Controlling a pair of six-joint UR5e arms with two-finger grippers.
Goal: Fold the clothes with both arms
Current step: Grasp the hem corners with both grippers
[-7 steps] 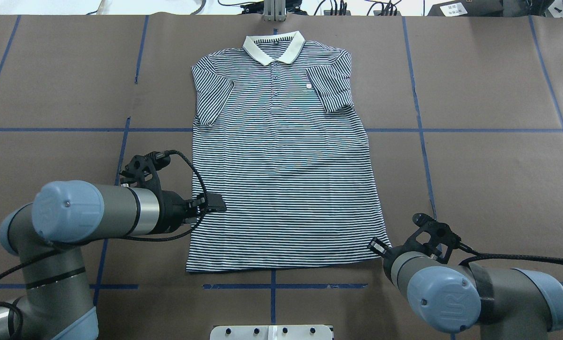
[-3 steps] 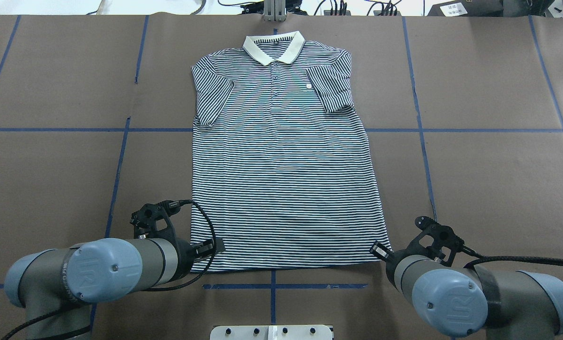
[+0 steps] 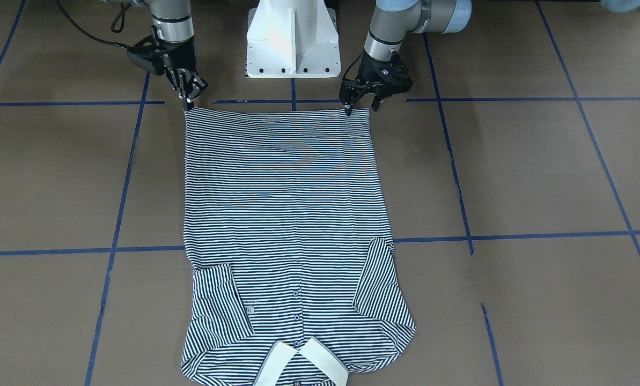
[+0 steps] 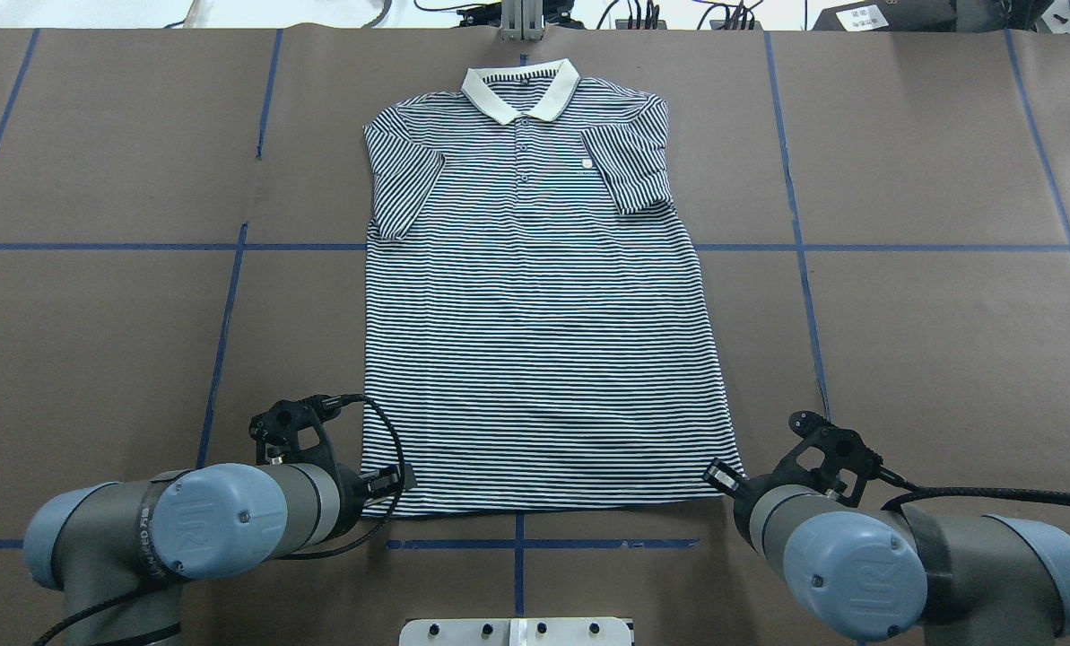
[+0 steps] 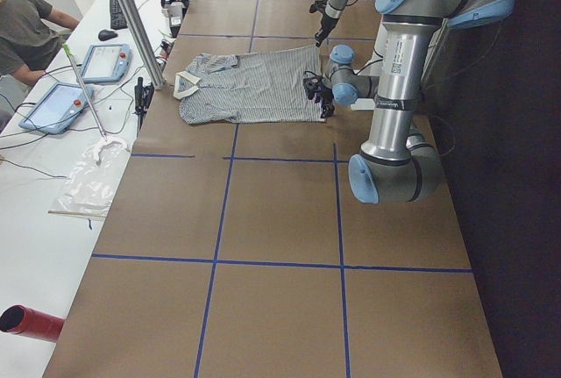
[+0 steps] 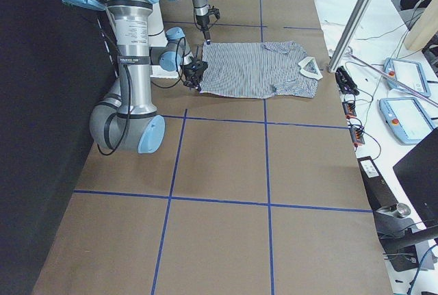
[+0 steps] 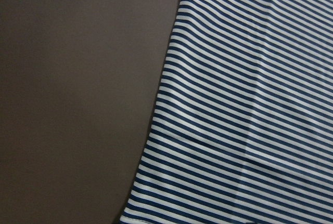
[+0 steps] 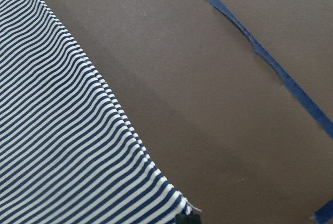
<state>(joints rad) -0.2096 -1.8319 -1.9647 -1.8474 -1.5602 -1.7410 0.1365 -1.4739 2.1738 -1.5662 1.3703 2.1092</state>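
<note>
1. A striped polo shirt lies flat and face up in the middle of the tabletop. Its white collar points to the far edge and its hem lies toward the robot's edge.
2. Done so far, judging from how it lies: both short sleeves are turned in over the chest, and the body is smooth and spread to its full length.
3. Left to do, as a judgement: every fold of the body. The hem corner at the right gripper is lifted a little, but no part of the hem is doubled over yet.
4. The left gripper is low at the hem corner on the robot's left. Its fingers are spread apart, with one tip at the hem edge, and it holds nothing.
5. The right gripper points down at the other hem corner, tip touching the cloth. Its fingers are close together and have pinched the fabric.
6. The left arm looks set to take its hem corner too.
7. Containers: no basket, box or bin for the shirt shows on the tabletop.
</note>
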